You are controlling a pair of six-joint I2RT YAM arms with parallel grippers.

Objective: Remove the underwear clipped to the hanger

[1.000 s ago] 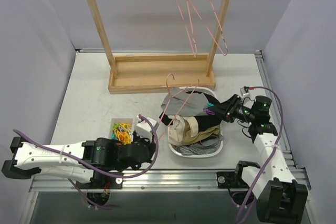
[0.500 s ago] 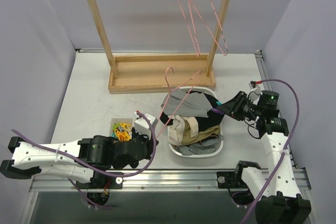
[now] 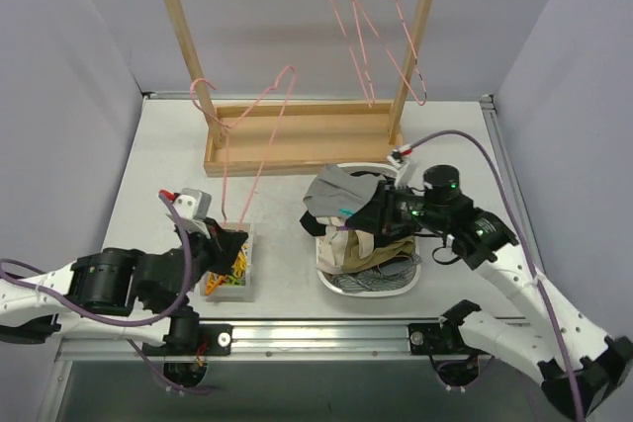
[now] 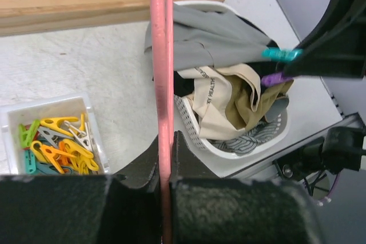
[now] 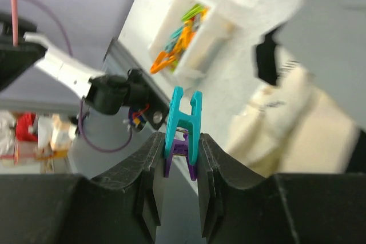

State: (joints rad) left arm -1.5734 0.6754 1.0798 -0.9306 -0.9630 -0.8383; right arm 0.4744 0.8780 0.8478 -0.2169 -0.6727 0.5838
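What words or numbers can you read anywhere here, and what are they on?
Dark letters on the cream waistband lying in the white basket: partly legible, reading "HEALTH".
No other words, labels, numbers or signs show in any view.

Three garments heaped in white basket [image 3: 322,279], none clipped to hanger.
Plain grey [image 3: 334,191]: on top, crumpled, draped over far-left rim.
Olive-green with cream trim [image 3: 368,241]: bunched mid-heap, cream band with dark lettering facing up.
Black-and-white [image 3: 374,281]: lowest, by near rim, mostly covered.
Pink wire hanger [image 4: 161,55]: bare, well left of basket, raised and tilted, hook toward far left, lower wires pinched in left gripper [image 3: 229,236].
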